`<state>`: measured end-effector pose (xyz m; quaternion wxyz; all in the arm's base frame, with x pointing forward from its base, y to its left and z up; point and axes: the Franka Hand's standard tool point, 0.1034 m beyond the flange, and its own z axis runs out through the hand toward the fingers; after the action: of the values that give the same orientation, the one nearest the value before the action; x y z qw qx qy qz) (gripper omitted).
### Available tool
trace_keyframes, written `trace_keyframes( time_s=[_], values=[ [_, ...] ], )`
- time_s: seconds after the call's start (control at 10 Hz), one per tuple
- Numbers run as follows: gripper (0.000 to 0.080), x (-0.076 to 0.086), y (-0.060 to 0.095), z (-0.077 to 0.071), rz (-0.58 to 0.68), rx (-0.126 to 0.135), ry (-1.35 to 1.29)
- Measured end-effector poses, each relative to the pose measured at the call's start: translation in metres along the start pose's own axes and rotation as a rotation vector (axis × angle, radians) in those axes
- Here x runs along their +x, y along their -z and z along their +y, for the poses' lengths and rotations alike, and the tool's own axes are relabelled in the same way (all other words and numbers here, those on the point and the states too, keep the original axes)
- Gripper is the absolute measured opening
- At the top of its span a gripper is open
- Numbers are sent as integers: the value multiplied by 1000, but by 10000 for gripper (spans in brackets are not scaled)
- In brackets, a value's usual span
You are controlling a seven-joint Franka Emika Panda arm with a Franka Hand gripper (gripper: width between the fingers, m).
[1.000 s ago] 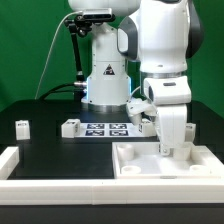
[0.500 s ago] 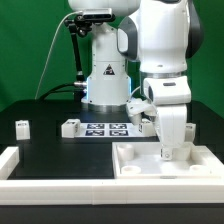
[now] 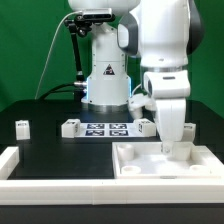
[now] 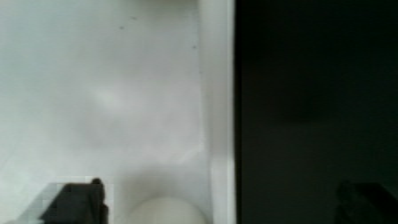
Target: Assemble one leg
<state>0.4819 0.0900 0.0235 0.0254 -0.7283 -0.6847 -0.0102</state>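
Zero legs fitted so far, going by what shows. Exterior view first: the leg (image 3: 21,127) stands on its own on the black table (image 3: 60,150), far over at that view's left. It's well apart from the gripper (image 3: 176,148), which hangs low over the white panel (image 3: 135,172) at the right. Another small tagged block (image 3: 70,127) sits just beside the marker board (image 3: 105,128). So I reckon you've got the whole fetch-and-fit ahead of you. The bare table between panel and leg gives you room to travel, but mind the panel's raised rim on the way out, and the white border wall (image 3: 15,158) along the front. Wrist view: the fingers (image 4: 71,203) are spread wide and pinching nothing, with the panel's edge running between them, white on one side and dark table on the other. There's a pale rounded bump (image 4: 160,208) between them; can't tell what it is.
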Motion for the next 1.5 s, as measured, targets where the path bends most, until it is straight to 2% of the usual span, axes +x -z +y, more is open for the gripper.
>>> trace_keyframes(
  time_s=[0.1,0.2,0.3,0.4,0.6,0.8,0.9,1.0,1.2,1.5],
  values=[
    [649,2,16,-3,-6,-21,-30],
    [649,5,25,-8,-11,-29,-87],
    [649,9,33,-15,-15,-36,-146],
    [649,13,35,-22,-18,-36,-186],
    [649,11,32,-21,-13,-31,-269],
    [649,11,32,-22,-6,-28,-495],
    [649,12,31,-26,12,-32,-683],
    [649,16,30,-36,31,-36,-875],
    [649,30,25,-52,56,-30,-1133],
    [649,57,20,-68,82,9,-1602]
  ],
)
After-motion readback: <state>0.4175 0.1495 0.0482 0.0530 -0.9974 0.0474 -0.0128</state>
